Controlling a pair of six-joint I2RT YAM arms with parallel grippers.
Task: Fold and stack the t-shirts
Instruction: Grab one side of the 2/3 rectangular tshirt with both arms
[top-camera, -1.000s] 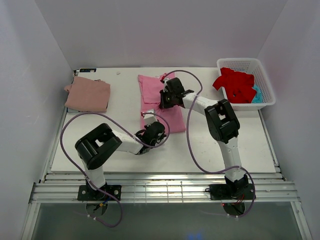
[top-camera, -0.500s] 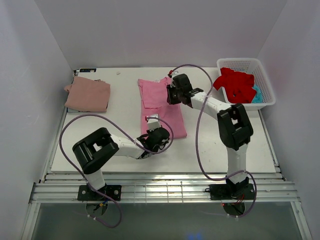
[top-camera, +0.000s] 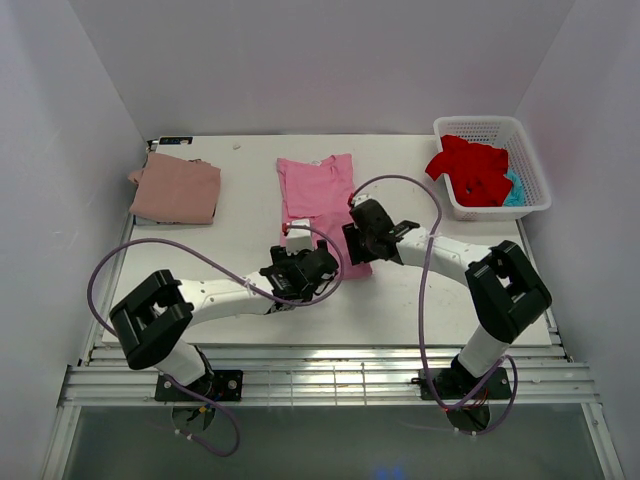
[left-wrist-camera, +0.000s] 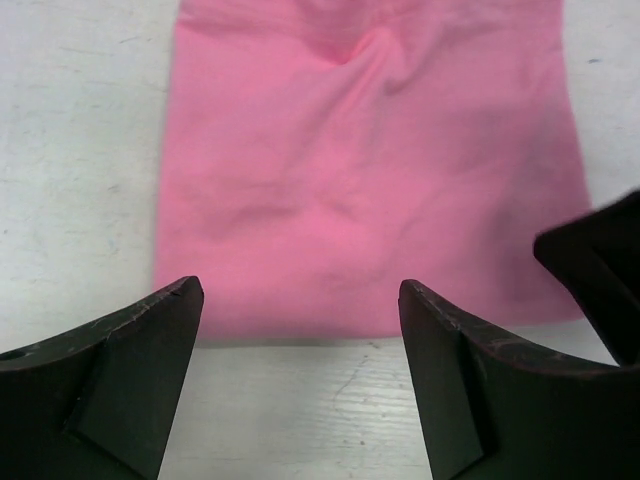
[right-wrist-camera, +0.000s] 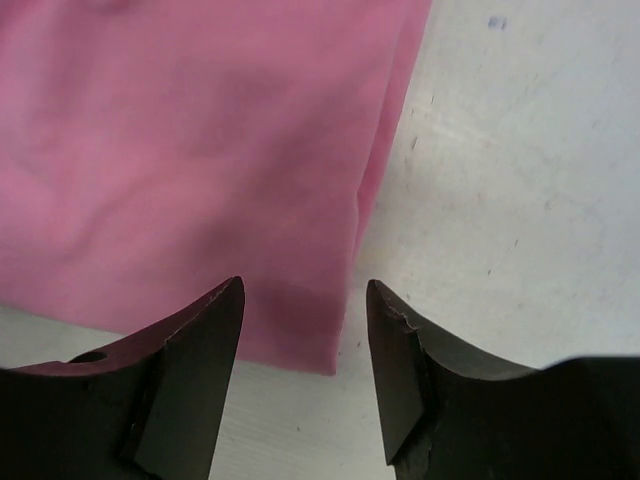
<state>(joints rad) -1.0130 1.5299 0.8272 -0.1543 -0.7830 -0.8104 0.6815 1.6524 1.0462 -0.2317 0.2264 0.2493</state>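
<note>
Overhead view: a bright pink t-shirt (top-camera: 318, 200) lies flat in the middle of the white counter (top-camera: 240, 220). It has been narrowed to a strip whose long axis runs from the top of the frame toward the bottom. Its bottom hem is the end toward the lower part of the frame, and both arms meet there.

The left end effector (top-camera: 300, 268) sits just below the hem's left part. The right end effector (top-camera: 362, 240) sits at the hem's right corner. Both are about equally close to the cloth.

Left wrist view: the left end effector (left-wrist-camera: 300, 300) has its fingers spread wide and holds nothing. The hem lies crosswise just beyond the fingertips, and the shirt stretches away toward the top of the frame.

Right wrist view: the right end effector (right-wrist-camera: 305, 290) is also spread and empty. It straddles the shirt's lower right corner, and the side edge runs up between the fingers.

A folded dusty rose t-shirt (top-camera: 176, 188) lies at upper left. At upper right, a basket (top-camera: 530, 160) holds a red t-shirt (top-camera: 470, 168) and a teal t-shirt (top-camera: 513, 192).

The next fold probably means lifting this hem toward the collar, along the long axis.
</note>
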